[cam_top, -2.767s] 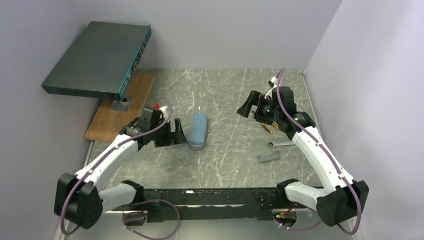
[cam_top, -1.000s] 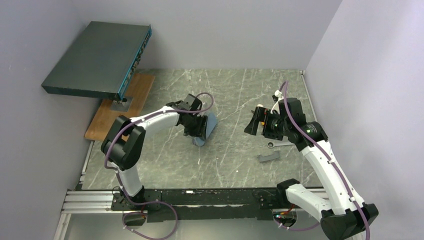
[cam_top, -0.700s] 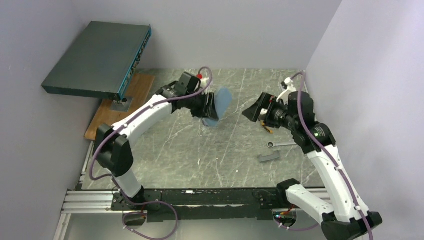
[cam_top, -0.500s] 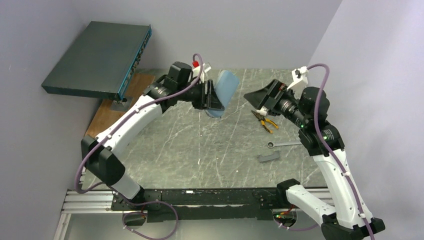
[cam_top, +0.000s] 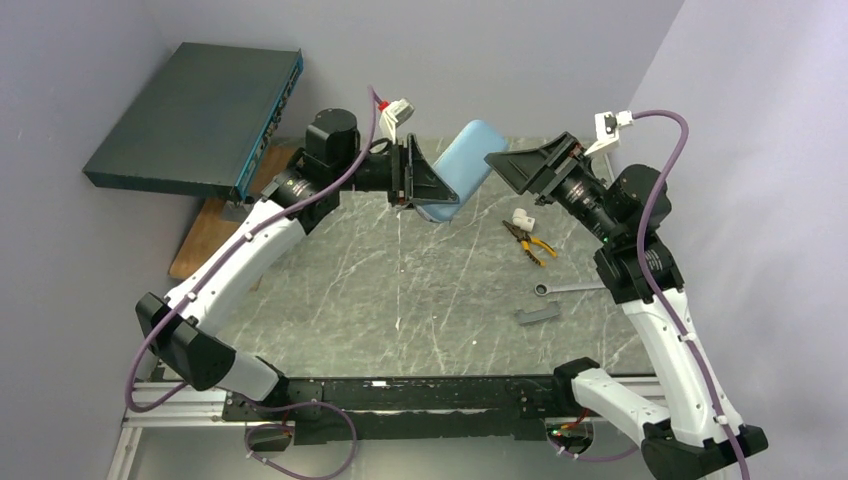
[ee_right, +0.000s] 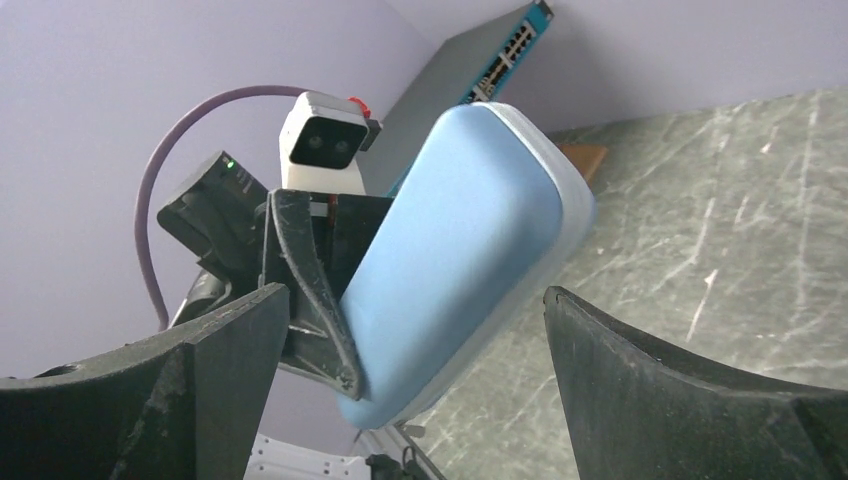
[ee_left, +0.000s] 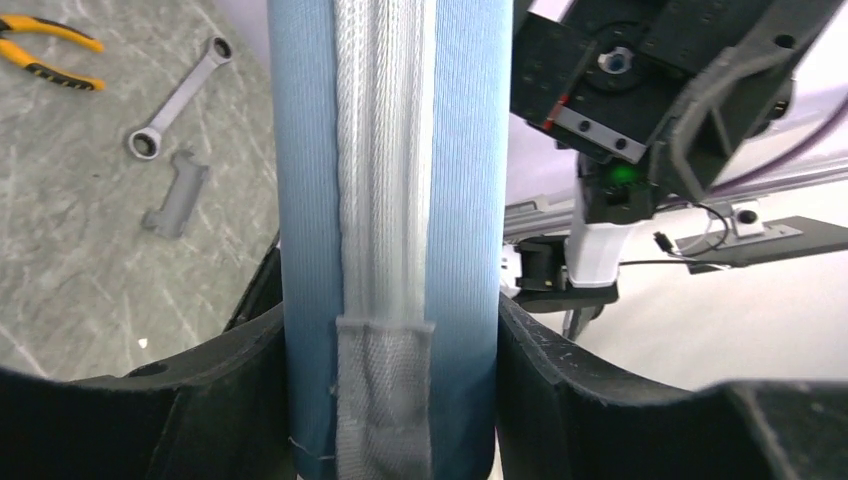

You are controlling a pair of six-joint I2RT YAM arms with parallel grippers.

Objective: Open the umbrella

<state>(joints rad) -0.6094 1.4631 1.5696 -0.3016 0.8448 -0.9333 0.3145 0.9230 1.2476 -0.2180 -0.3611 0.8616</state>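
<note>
Umbrella [cam_top: 468, 160], folded in a slate-blue fabric sleeve, is aloft over the far side of the worktop [cam_top: 400, 290]. It is tilted, its lower end clamped across the width by the left tool [cam_top: 438, 196]. Right tool [cam_top: 505, 172] stands wide and empty, near the free upper end, not touching.

Judgement: light, with a stiff core under soft, probably slippery cloth. A pale webbing strip [ee_left: 385, 200] runs down the middle. Best taken squarely at the free rounded end, or the sleeve may slide.

umbrella [ee_left: 385, 200]: matt ribbed cloth; table [cam_top: 440, 290]: smooth veined stone.
</note>
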